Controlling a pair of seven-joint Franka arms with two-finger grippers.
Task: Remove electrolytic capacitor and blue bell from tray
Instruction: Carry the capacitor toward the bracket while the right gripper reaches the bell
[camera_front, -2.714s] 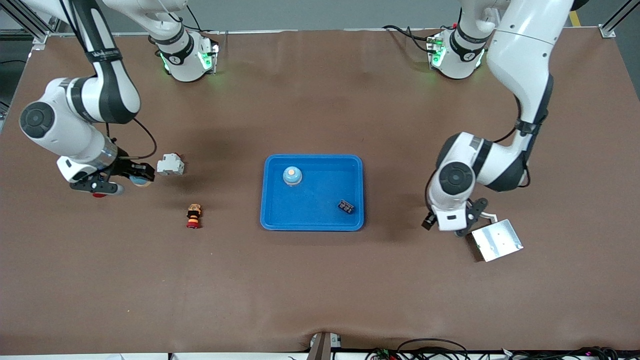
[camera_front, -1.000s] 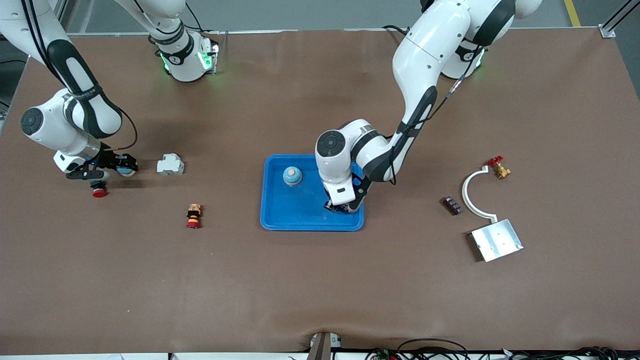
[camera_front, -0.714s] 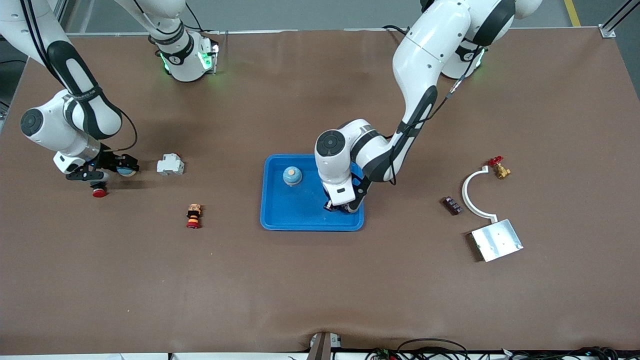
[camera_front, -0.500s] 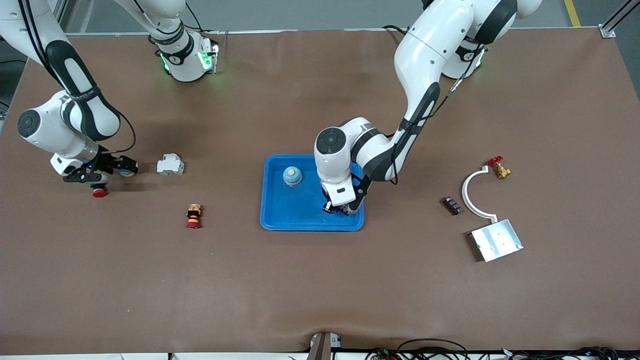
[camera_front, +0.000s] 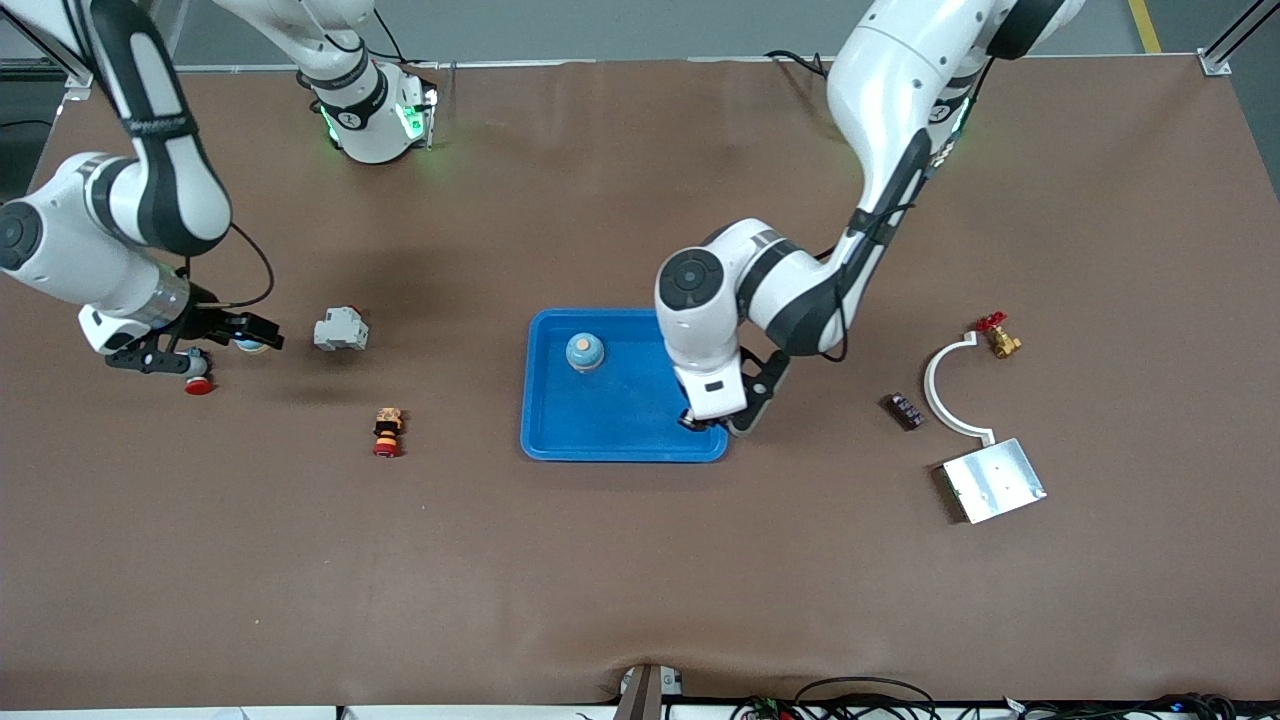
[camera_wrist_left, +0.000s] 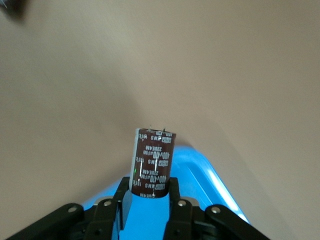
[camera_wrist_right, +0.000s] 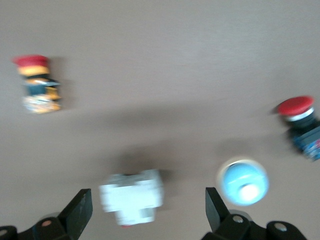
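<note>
My left gripper (camera_front: 703, 420) is shut on a brown capacitor (camera_wrist_left: 152, 161) and holds it level over the blue tray's (camera_front: 560, 440) corner toward the left arm's end; the tray's rim also shows in the left wrist view (camera_wrist_left: 220, 186). A blue bell with an orange top (camera_front: 585, 351) sits in the tray. My right gripper (camera_front: 228, 350) is open and empty above the table near the right arm's end. Under it lies a second blue bell with a white centre (camera_wrist_right: 243, 181), which also shows in the front view (camera_front: 250, 347).
A white breaker (camera_front: 340, 329), a red push button (camera_front: 197, 385) and a stacked red-orange switch (camera_front: 387, 432) lie near the right gripper. A dark block (camera_front: 905, 411), a white curved bracket (camera_front: 945, 400), a brass valve (camera_front: 998, 337) and a metal plate (camera_front: 993, 481) lie toward the left arm's end.
My left gripper has lifted with the capacitor and shifted from inside the tray toward its corner at the left arm's end. My right arm has risen a little above the bell.
</note>
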